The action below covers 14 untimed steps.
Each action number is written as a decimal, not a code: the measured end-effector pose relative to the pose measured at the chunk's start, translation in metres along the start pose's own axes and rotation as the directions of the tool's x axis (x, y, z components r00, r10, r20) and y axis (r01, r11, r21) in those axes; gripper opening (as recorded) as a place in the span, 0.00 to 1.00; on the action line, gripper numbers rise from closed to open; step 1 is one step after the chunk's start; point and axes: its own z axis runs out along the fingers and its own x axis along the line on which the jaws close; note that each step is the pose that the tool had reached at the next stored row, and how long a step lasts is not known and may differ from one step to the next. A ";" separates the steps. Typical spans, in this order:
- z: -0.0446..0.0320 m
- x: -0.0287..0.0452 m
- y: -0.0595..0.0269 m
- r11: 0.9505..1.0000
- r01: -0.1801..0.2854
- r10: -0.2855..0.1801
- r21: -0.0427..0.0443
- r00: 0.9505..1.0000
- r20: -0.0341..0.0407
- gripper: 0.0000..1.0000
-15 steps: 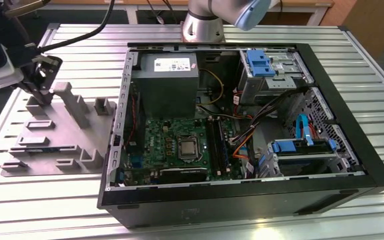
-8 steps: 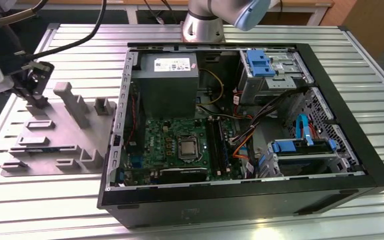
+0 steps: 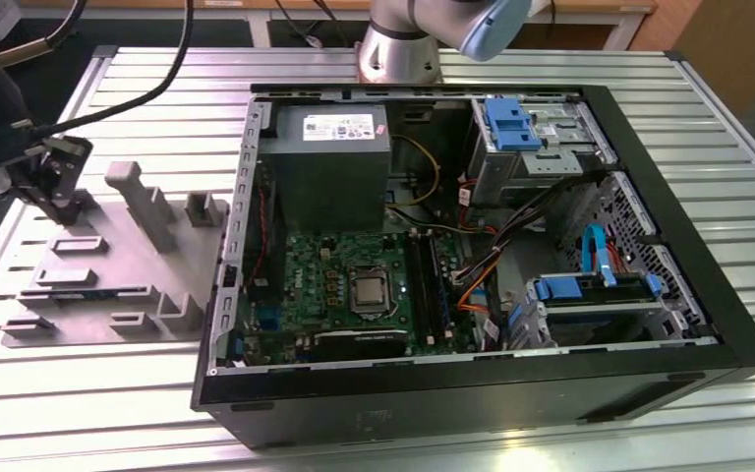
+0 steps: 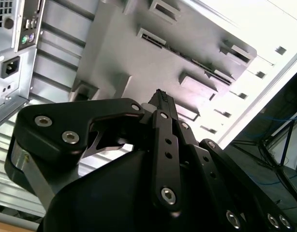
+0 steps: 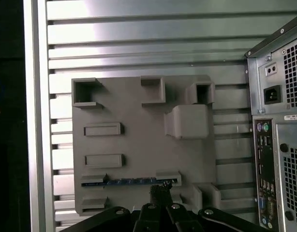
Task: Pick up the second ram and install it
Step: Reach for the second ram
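The second ram (image 5: 131,182) is a thin blue-green stick standing on edge in a long slot of the grey holder plate (image 5: 139,145). In the second wrist view it shows as a dark strip (image 4: 187,55) across that plate. My gripper (image 5: 160,189) hangs well above the plate, near one end of the stick. Its black fingers (image 4: 161,104) are pressed together with nothing between them. In the exterior view the gripper (image 3: 47,192) sits over the far corner of the holder (image 3: 102,285), at that view's left.
An open computer case (image 3: 483,393) lies to the exterior view's right of the holder, with a green motherboard (image 3: 338,265), black memory slots (image 3: 424,280) and a grey power-supply box (image 3: 331,147). Grey blocks (image 3: 142,202) rise from the holder. Everything rests on a slatted metal table (image 3: 89,403).
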 end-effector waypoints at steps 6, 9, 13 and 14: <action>0.0092 0.0087 -0.0044 1.000 0.000 0.000 0.000 1.000 0.000 0.11; 0.0135 0.0130 -0.0068 1.000 0.000 0.000 0.000 1.000 0.000 0.11; 0.0194 0.0175 -0.0099 1.000 0.000 0.000 0.000 1.000 0.000 0.11; 0.0207 0.0184 -0.0107 1.000 0.000 0.000 0.000 1.000 0.000 0.11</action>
